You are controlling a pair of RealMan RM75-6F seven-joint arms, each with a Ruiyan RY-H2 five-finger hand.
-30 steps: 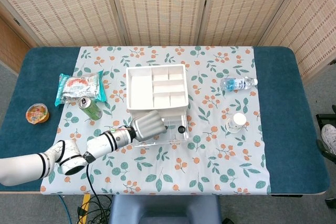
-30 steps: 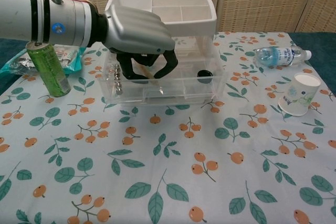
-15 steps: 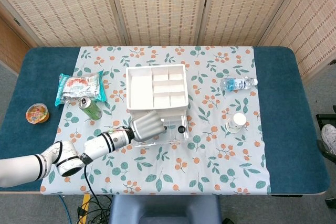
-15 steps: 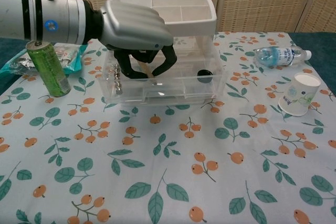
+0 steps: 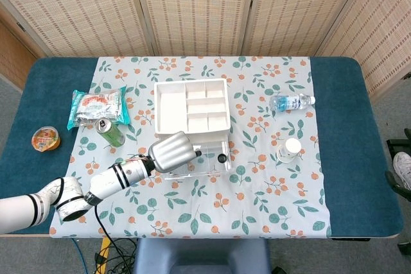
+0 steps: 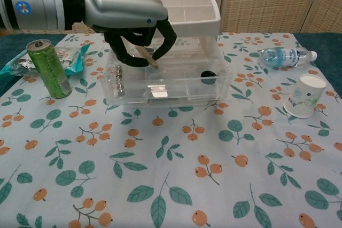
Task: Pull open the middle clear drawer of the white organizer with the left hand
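Note:
The white organizer (image 5: 191,106) (image 6: 181,4) stands mid-table with a compartmented top tray. A clear drawer (image 5: 209,162) (image 6: 181,86) sticks out of its front toward me; it holds small metal beads (image 6: 118,78) and a black round item (image 6: 207,77). My left hand (image 5: 172,151) (image 6: 125,12) hovers above the drawer's left part, in front of the clear upper front. Its fingers (image 6: 160,38) curl downward with a light wooden stick held between them. Whether they touch the organizer, I cannot tell. My right hand is not visible in either view.
A green can (image 5: 110,131) (image 6: 49,68) and a snack bag (image 5: 96,107) lie left of the organizer. A water bottle (image 5: 291,101) (image 6: 283,56) and a paper cup (image 5: 292,148) (image 6: 304,95) are to the right. A jelly cup (image 5: 46,138) sits far left.
My left hand has risen out of the open drawer and shifted slightly left. The drawer stays pulled out in the same place.

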